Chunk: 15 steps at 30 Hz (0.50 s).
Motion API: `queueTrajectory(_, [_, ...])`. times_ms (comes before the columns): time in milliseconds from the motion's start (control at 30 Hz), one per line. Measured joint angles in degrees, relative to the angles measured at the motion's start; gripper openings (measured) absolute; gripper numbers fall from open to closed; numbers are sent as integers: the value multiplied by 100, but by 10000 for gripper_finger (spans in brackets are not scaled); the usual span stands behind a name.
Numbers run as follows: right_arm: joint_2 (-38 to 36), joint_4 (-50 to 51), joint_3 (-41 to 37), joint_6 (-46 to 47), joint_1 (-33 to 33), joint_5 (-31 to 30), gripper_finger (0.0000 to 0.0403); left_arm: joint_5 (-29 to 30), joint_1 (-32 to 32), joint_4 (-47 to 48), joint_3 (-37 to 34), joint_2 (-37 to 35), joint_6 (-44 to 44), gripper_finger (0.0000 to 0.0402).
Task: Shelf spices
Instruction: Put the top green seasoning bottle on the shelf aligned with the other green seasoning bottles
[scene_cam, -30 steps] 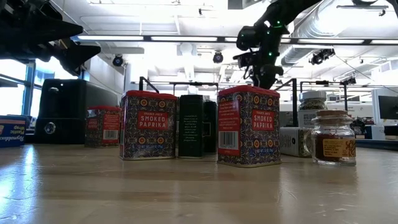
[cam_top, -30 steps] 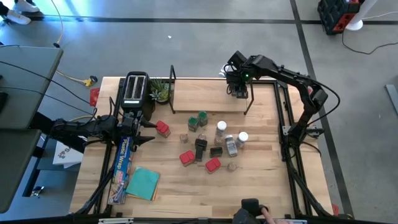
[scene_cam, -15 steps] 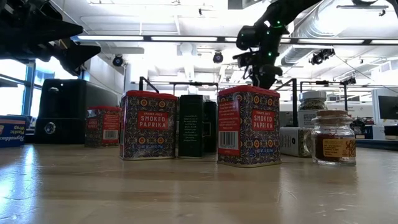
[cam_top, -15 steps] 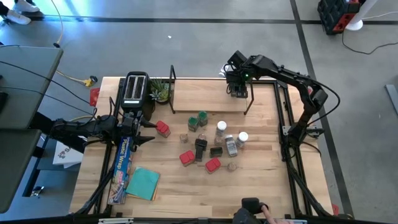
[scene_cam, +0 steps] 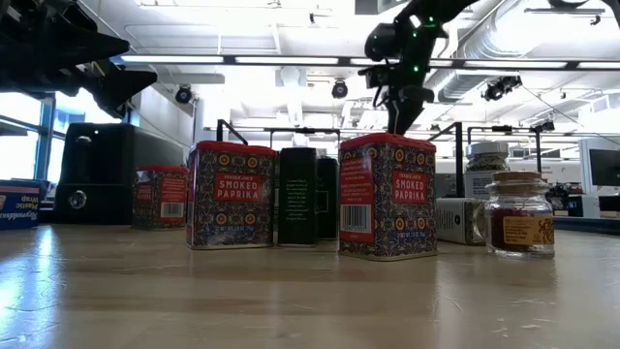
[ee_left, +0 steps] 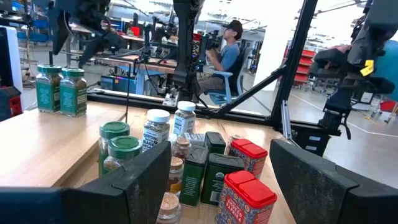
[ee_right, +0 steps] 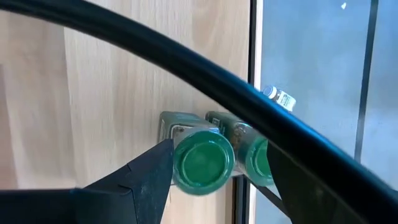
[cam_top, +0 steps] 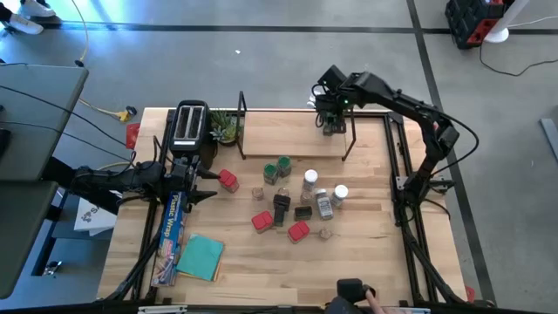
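1. High view: right gripper (cam_top: 332, 122) hovers over the shelf (cam_top: 288, 139) at its 3 o'clock end, above the green-lidded jars (cam_top: 333, 127) standing there; loose spices (cam_top: 296, 196) cluster mid-table. Left gripper (cam_top: 207, 184) waits at 9 o'clock, near the toaster (cam_top: 188, 125).
2. Low view: paprika tins (scene_cam: 387, 197) in front.
3. Left wrist: jaws wide, empty.
4. Right wrist: fingers (ee_right: 149, 174) spread either side of one green-lidded jar, gripping nothing.

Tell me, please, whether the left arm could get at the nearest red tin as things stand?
Probably yes: the left gripper is open beside the red tin, with bare table between them.
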<state>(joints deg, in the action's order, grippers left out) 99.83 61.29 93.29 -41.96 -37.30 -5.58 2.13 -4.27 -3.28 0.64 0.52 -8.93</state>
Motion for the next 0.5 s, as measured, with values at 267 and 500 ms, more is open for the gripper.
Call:
queueTrajectory(267, [-2,562,307,1032,576,42,252,0,0,3,1,1,-2,268])
queueTrajectory(500, [-5,-667,-281,1701,1553,999,252,-25,0,3,-1,1,-4,268])
